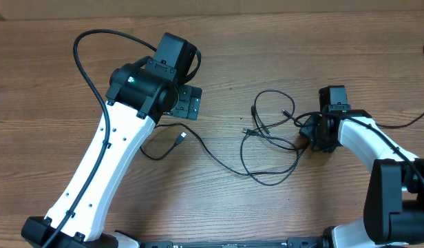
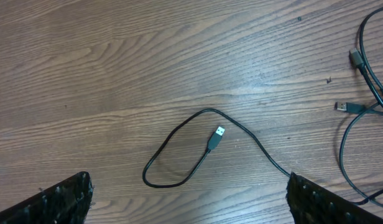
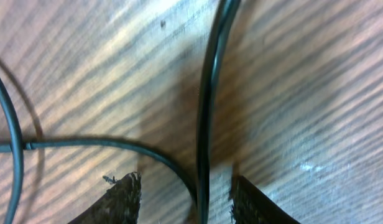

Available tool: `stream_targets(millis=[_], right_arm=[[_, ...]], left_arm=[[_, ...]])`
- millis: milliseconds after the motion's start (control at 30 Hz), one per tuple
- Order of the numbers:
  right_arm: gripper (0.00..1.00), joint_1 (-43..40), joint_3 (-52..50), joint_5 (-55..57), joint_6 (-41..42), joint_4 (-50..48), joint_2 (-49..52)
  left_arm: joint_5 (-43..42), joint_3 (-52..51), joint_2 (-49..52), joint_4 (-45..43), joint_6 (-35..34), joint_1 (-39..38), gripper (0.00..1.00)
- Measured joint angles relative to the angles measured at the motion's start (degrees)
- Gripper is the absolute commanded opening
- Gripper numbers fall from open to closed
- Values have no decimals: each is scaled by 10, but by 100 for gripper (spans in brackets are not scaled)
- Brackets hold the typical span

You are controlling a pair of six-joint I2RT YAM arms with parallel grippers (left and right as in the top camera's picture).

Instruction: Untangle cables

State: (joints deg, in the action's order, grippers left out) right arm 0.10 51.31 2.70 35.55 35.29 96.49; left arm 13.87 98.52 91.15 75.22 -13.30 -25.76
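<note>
Straddling cables [image 3: 207,93], right end effector [image 3: 185,186] parted; left end effector [image 2: 188,186] spread wide.

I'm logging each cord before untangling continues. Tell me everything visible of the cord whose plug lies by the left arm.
The cord is thin, black and flexible-looking. Its free end carries a small flat plug with a silver metal tip. It lies flat on the wooden table, curled in one small open loop with the plug inside it, then runs right toward the tangle of other cords. Nothing holds it: the left gripper hovers above, jaws wide open.
</note>
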Motion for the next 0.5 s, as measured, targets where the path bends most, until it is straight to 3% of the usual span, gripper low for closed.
stream_targets(millis=[67, 100, 200, 500], right_arm=[[37, 0, 0, 12, 0, -14, 0], [25, 0, 0, 20, 1, -25, 0], [6, 0, 0, 31, 3, -37, 0], [4, 0, 1, 36, 2, -24, 0]], left_arm=[[0, 0, 0, 0, 0, 0, 100], [0, 0, 0, 0, 0, 0, 100], [0, 0, 0, 0, 0, 0, 100], [0, 0, 0, 0, 0, 0, 100]])
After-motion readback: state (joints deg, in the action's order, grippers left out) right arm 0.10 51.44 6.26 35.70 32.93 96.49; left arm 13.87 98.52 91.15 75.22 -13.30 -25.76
